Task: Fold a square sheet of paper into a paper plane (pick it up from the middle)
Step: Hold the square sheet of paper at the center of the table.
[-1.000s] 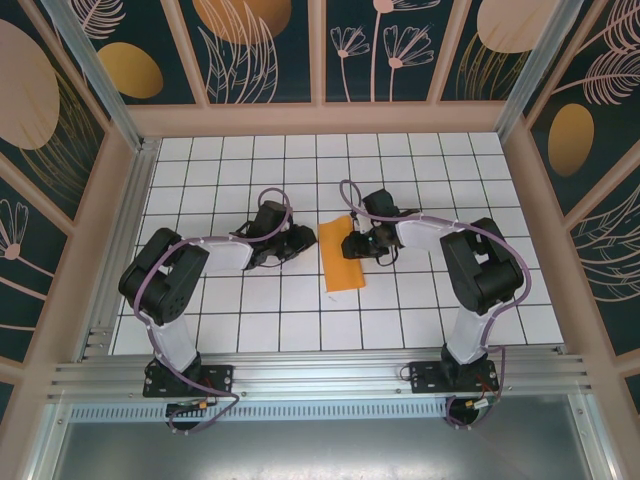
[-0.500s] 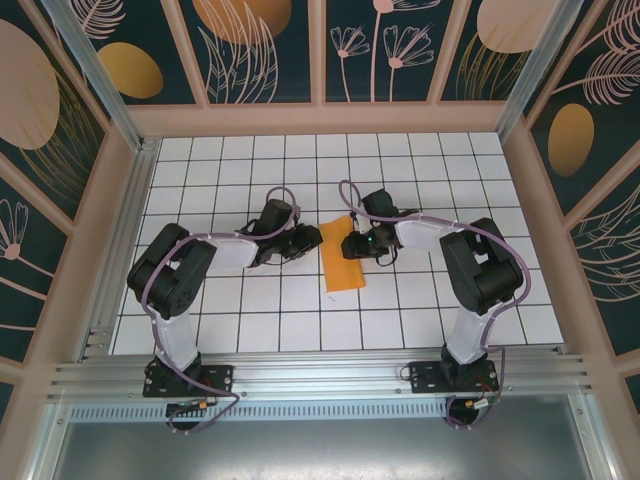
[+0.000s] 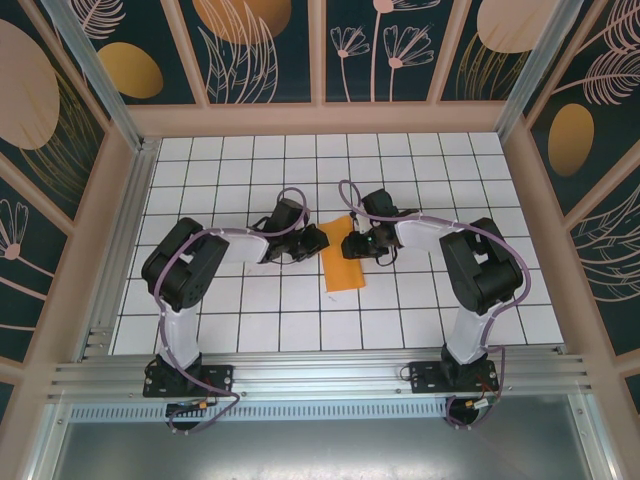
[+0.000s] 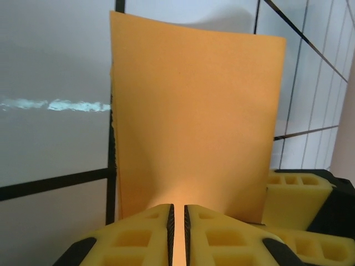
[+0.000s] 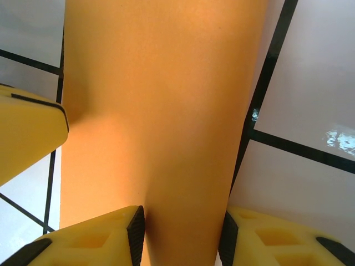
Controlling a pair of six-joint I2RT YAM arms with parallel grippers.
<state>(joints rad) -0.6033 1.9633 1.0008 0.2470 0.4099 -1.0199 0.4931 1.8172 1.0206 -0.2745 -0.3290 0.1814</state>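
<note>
Yellow foam fingers (image 4: pixel 138 238) of the left gripper (image 4: pixel 177 213) are squeezed nearly together at the edge of the thin orange sheet of paper (image 4: pixel 194 122).
Only a thin slit is left between those two fingers, and I cannot tell if any paper is caught in it. The right gripper (image 5: pixel 180 233) has its yellow fingers (image 5: pixel 94 244) apart, one over the paper and one at its right edge. The paper fills the gap between them, but this gripper is not grasping the sheet. From above, the paper looks like a tall strip lying near the middle of the white table with black grid lines (image 3: pixel 250 320). The left gripper sits at the strip's left edge, up near its far end. The right gripper sits over the strip from the right side, just across from it. The two grippers are very close together. The near end of the strip has nothing on it.
</note>
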